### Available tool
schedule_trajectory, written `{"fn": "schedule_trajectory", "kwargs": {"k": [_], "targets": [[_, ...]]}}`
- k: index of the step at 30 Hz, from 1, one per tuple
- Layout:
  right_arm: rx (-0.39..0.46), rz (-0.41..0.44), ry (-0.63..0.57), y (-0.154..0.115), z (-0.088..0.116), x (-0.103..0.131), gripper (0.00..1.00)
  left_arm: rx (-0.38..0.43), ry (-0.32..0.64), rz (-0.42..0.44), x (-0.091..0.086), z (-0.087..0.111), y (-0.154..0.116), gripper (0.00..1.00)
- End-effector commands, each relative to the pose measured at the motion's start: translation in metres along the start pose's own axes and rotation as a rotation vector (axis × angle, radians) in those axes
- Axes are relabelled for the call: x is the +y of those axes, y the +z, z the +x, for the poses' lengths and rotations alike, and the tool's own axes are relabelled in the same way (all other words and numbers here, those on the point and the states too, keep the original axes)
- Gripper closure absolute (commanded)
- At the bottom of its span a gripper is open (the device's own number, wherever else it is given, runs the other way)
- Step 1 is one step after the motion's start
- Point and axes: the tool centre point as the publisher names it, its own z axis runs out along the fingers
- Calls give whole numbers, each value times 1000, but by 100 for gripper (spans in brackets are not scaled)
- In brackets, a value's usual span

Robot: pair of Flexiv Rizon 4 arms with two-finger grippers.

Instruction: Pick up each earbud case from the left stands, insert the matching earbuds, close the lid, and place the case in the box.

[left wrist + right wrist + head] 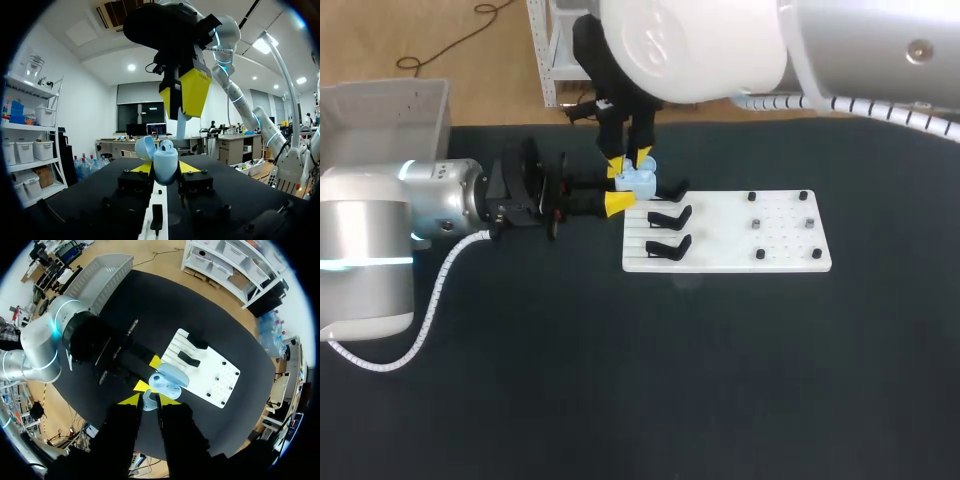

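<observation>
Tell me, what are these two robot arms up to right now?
The left gripper is holding a pale blue earbud case, its lid open, at the edge of the white board. The right gripper hangs just above it, pinching an earbud that is not yet in. Two black stands on the board are empty.

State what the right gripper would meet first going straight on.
Probably the open pale-blue plastic earbud case held by the left gripper; the pale earbud in the right gripper would touch first.
</observation>
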Motion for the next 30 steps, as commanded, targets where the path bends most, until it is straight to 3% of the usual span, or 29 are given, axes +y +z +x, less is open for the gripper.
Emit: {"fn": "schedule_trajectory", "kwargs": {"k": [1, 30], "targets": [[-6, -3, -6, 2, 2, -2, 100, -1, 1, 1, 1, 1, 0, 100], [4, 29, 8, 8, -10, -9, 100, -1, 1, 1, 1, 1, 0, 100]]}}
